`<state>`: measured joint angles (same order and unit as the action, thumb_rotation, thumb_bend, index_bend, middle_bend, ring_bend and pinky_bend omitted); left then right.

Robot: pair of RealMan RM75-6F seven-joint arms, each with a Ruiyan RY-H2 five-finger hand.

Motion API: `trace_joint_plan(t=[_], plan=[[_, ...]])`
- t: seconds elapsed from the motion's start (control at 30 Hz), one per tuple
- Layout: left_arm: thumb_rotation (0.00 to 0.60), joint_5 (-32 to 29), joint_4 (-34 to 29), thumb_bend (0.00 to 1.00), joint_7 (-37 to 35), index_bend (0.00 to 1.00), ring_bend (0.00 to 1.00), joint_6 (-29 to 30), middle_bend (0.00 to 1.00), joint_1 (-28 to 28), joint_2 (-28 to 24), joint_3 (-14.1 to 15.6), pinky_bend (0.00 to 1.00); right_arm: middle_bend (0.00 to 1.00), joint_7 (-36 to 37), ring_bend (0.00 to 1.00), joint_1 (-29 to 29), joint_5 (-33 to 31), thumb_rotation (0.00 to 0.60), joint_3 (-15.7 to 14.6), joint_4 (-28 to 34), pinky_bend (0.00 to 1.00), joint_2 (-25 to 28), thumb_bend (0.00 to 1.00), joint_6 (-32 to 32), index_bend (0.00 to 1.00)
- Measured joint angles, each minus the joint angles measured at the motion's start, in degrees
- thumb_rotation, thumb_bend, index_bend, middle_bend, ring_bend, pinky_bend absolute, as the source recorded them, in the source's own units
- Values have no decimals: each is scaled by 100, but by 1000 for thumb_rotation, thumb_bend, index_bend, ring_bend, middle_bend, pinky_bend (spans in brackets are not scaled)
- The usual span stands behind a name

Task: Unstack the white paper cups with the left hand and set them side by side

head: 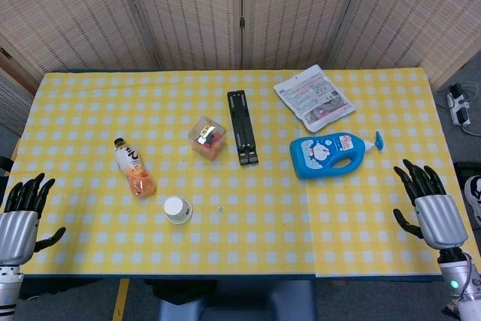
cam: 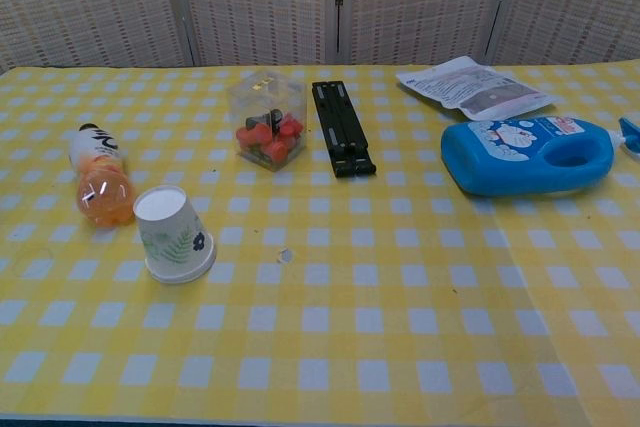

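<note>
Head view puts the white paper cup stack with leaf print [head: 178, 210], upside down, just right of the lying orange drink bottle [head: 134, 168]. From the left hand [head: 20, 216], fingers spread and empty, the stack lies rightward, nearer than to the equally empty right hand [head: 431, 206].
</note>
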<state>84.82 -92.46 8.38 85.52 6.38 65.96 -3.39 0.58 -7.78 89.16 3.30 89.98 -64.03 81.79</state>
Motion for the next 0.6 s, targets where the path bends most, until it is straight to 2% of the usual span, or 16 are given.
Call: trace_joint_plan(t=[0.43, 0.6], plan=[[600, 319, 104, 240, -207, 7, 7, -59, 4, 137, -13, 37, 0, 0, 114, 74, -77, 76, 600, -7, 65, 0, 68, 390, 1, 0], [600, 588, 77, 241, -381, 96, 12, -345, 11, 430, -99, 41, 0, 0, 58, 74, -103, 73, 600, 15, 115, 0, 123, 390, 4, 0]])
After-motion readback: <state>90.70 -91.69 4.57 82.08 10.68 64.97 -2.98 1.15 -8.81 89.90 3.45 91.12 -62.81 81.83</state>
